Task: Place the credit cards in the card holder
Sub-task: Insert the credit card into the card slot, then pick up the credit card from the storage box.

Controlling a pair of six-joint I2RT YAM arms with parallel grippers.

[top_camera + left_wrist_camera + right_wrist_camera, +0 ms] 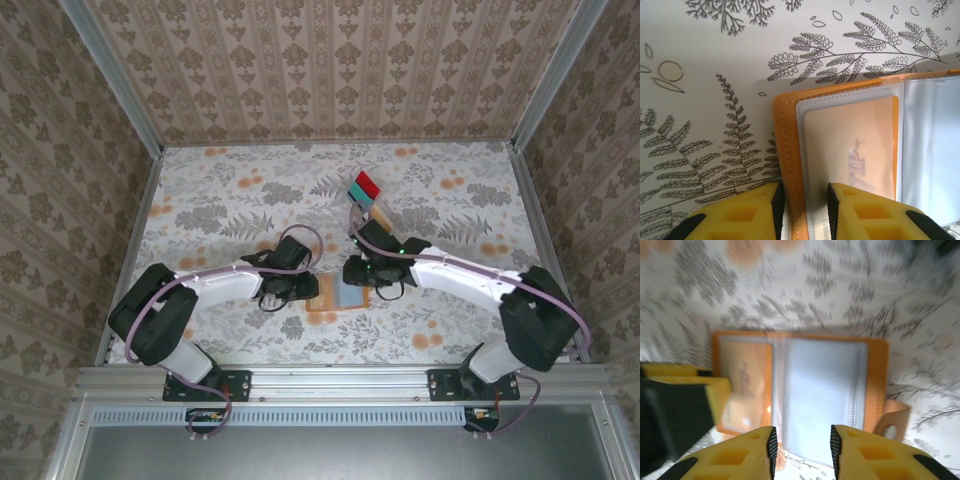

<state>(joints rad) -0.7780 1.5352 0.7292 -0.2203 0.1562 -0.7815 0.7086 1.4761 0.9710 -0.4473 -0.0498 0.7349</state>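
Jaws of both arms at the open card holder (790, 150)

Left jaws: narrowly parted. The yellow fingers (735, 215) stand either side of the holder's orange left border, which runs through the gap. Whether they pinch it or only rest on it cannot be told. In the right wrist view, one yellow-and-black left finger (685, 405) sits over the holder's left edge.

Right jaws: parted a moderate way at the holder's near edge. The clear sleeve (820, 390) shows through the gap and nothing is gripped between the fingers (735, 455). This view is blurred.

Card holder: lies unfolded and flat on the floral counter (220, 210), between the two arms at the near middle. Orange rim, clear plastic pockets inside. A strap tab (892, 420) sticks out from its right side.

Credit cards: a beige card (850, 150) printed "VIP" sits inside the left pocket, its edges within the plastic. The right-hand pocket looks pale and grey-blue; what it contains cannot be told. A red card (368, 183) and a teal card (357, 192) lie touching on the counter beyond the right arm's wrist, apart from the holder.
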